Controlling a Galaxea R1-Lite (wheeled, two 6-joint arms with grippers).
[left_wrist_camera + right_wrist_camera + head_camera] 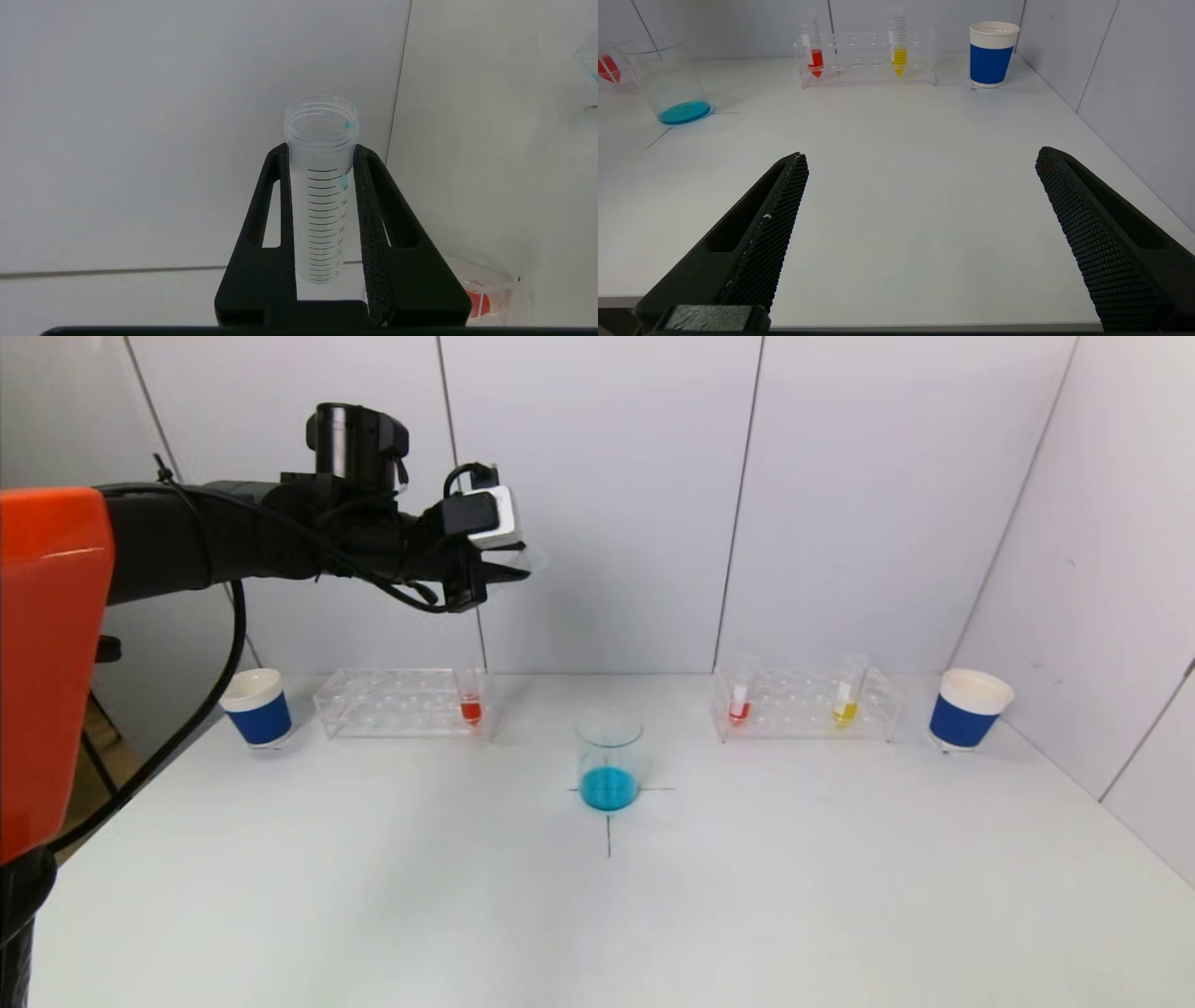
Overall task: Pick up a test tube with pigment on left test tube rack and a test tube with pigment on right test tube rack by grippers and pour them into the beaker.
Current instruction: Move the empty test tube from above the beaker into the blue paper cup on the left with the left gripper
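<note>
1. My left gripper (322, 154) is raised high over the far left of the table (747, 896), above the left rack (397, 702), fingers (275, 196) clenched on an empty test tube (321, 186); only small blue-green drops show near its threaded rim
2. In the head view the tube lies roughly level in the grip, mouth pointing right, well above the tabletop
3. The beaker (609, 758) stands at table centre on a black cross mark, w/ a shallow layer of blue liquid in the bottom
4. Left rack is clear plastic, far left; one tube w/ red pigment (470, 700) stands upright at its right end
5. Right rack (808, 705) is far right; it has a red tube (739, 698) toward its left end and a yellow tube (847, 700) toward its right, both upright
6. My right gripper (920, 233) isn't in the head view; its wrist cam shows it raised over the near right of the table, fingers released and spread wide, nothing between them
7. A blue-and-white paper cup (257, 707) sits left of the left rack, another (967, 709) right of the right rack
</note>
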